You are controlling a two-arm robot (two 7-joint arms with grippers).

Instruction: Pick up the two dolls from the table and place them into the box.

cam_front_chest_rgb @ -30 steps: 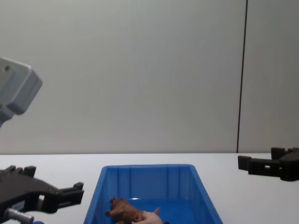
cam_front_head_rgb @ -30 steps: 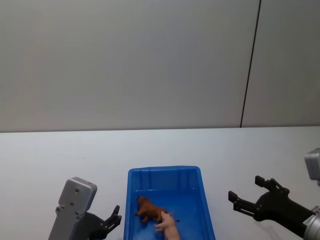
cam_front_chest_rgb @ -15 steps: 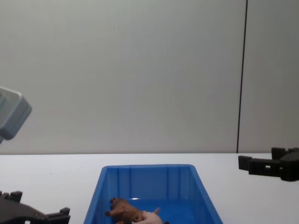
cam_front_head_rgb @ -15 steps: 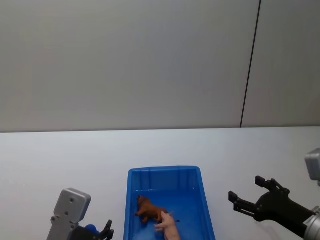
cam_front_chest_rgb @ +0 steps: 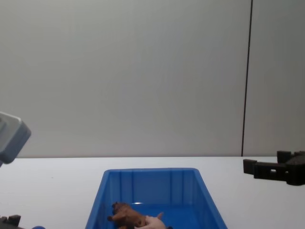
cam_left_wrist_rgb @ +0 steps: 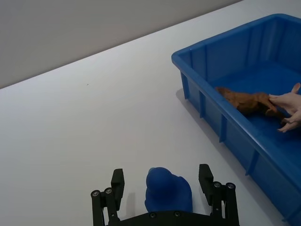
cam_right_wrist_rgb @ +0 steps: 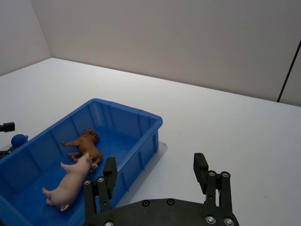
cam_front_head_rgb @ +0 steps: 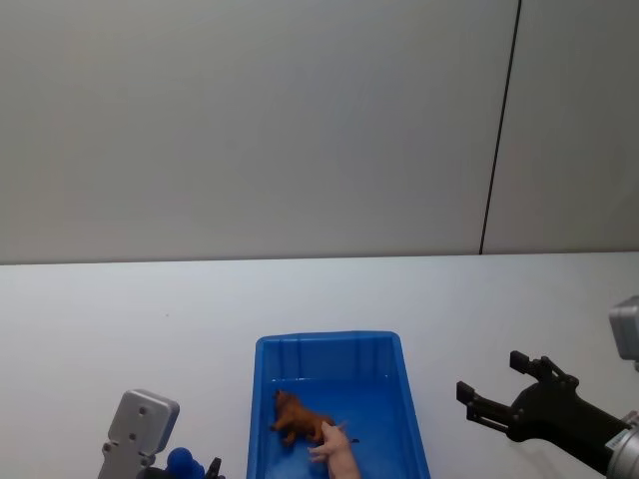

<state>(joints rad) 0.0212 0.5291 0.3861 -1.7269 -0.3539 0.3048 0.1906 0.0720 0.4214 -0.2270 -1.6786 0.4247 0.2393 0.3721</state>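
Since a second ago our left arm has sunk toward the near left table [cam_front_head_rgb: 120, 319] edge, while the right one has not moved. The box [cam_front_head_rgb: 329, 344] sits centre, and both dolls lie inside on its floor: the lion [cam_front_head_rgb: 296, 417] farther in, the pig [cam_front_head_rgb: 337, 454] touching its rear. Our left gripper [cam_left_wrist_rgb: 162, 188] hangs open and empty left of the box; our right gripper [cam_right_wrist_rgb: 155, 181] hovers open and empty to its right. We judge a blue toy is left to grasp.
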